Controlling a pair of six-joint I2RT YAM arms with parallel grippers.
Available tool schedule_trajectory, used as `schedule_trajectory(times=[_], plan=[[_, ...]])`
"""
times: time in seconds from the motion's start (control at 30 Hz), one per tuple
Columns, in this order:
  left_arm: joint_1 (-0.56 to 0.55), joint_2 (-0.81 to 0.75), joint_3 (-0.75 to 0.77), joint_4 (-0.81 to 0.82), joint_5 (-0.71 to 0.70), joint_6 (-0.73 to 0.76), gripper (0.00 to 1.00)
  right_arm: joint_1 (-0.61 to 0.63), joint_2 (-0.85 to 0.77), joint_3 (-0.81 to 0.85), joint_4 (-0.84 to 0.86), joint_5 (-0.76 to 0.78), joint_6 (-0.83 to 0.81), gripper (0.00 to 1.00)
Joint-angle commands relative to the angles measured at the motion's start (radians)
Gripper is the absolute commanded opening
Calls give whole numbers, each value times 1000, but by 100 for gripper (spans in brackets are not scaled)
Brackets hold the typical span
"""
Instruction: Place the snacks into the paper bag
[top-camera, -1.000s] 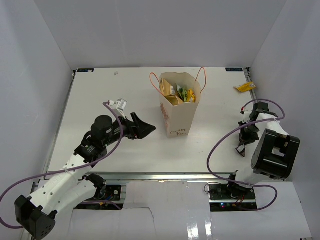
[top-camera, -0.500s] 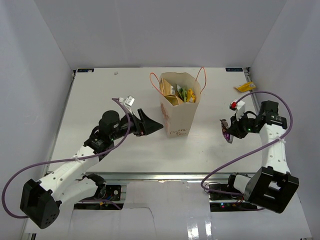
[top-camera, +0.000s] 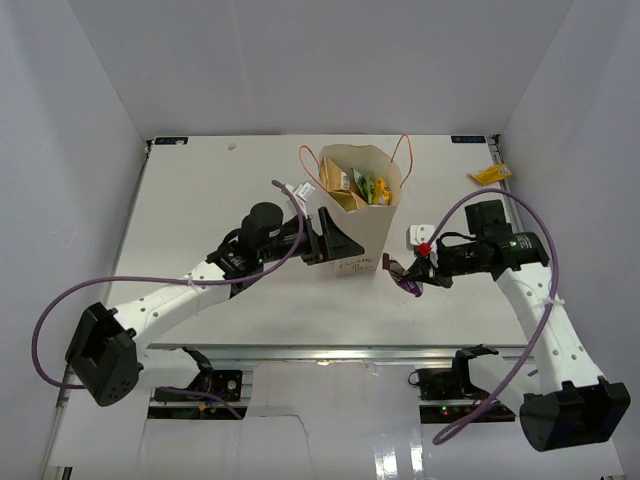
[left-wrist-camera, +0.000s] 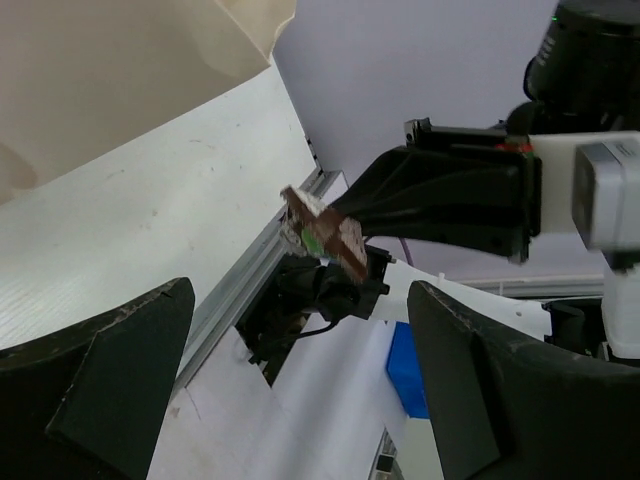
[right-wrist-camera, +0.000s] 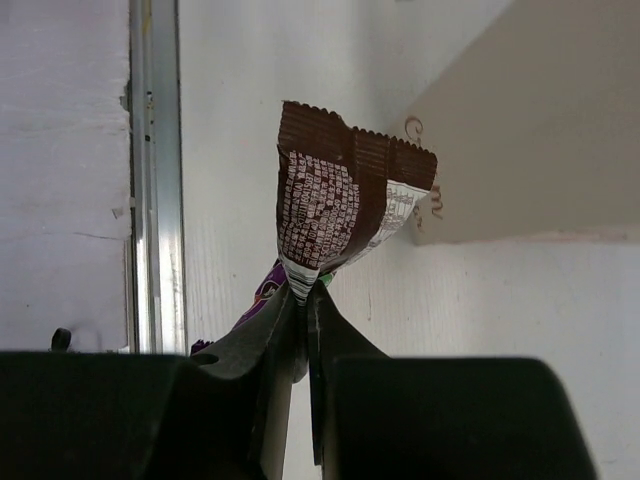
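The right gripper (right-wrist-camera: 305, 297) pinches the middle of the dark brown-and-white snack (right-wrist-camera: 340, 205), low and just right of the paper bag (top-camera: 358, 215) at centre frame; the snack could slip out or snag the rim. The left gripper (top-camera: 343, 246), wide open and empty just left of the bag, might nudge it over

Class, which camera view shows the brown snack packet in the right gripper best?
Right wrist view: the brown packet fills the centre, printing visible, pinched in the right gripper. Left wrist view shows it small and distant; the top view, a dark speck.
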Motion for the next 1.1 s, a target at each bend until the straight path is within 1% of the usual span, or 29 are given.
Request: schedule_trajectory(times=[0.0, 0.03, 0.1, 0.23, 0.27, 0.33, 0.37, 0.57, 0.67, 0.7, 0.77, 0.8, 0.87, 0.9, 0.93, 0.97, 1.0, 1.03, 1.07], plan=[[-38, 69, 71, 14, -12, -38, 98, 125, -31, 32, 169, 65, 189, 12], [-46, 84, 81, 14, -9, -44, 96, 164, -27, 40, 207, 71, 215, 12], [-64, 123, 102, 8, -3, -55, 94, 180, -10, 70, 238, 61, 260, 12], [-92, 166, 128, -3, -1, -70, 88, 204, 15, 110, 254, 78, 274, 12], [-95, 173, 134, -5, 3, -72, 83, 212, 19, 113, 260, 94, 277, 12], [-101, 195, 154, -8, 8, -73, 79, 228, 21, 115, 267, 108, 278, 12], [-103, 198, 162, -8, 9, -73, 75, 231, 22, 115, 275, 113, 281, 12], [-109, 220, 193, -14, 11, -84, 69, 261, 16, 103, 272, 108, 280, 12], [-110, 230, 209, -14, 20, -87, 55, 269, 12, 98, 277, 110, 283, 12], [-110, 232, 216, -14, 23, -87, 44, 271, 10, 100, 278, 110, 286, 12], [-112, 235, 225, -14, 34, -92, 33, 272, 9, 101, 277, 105, 288, 12], [-112, 233, 234, -14, 37, -92, 23, 274, 7, 103, 272, 104, 289, 14], [-113, 229, 245, -17, 42, -93, 14, 275, 0, 109, 264, 98, 286, 19], [-113, 217, 248, -18, 42, -93, 11, 275, -4, 112, 258, 96, 281, 27], [-113, 210, 251, -24, 42, -88, 5, 274, -11, 115, 243, 95, 275, 33], [-113, 200, 252, -34, 39, -84, 3, 275, -17, 118, 240, 93, 274, 39], [-113, 178, 262, -47, 33, -76, 2, 274, -23, 124, 238, 93, 283, 50], [-113, 169, 268, -81, 25, -64, 0, 274, -36, 129, 240, 88, 289, 54], [-113, 157, 277, -101, 4, -29, 0, 274, -40, 136, 238, 76, 298, 61]])
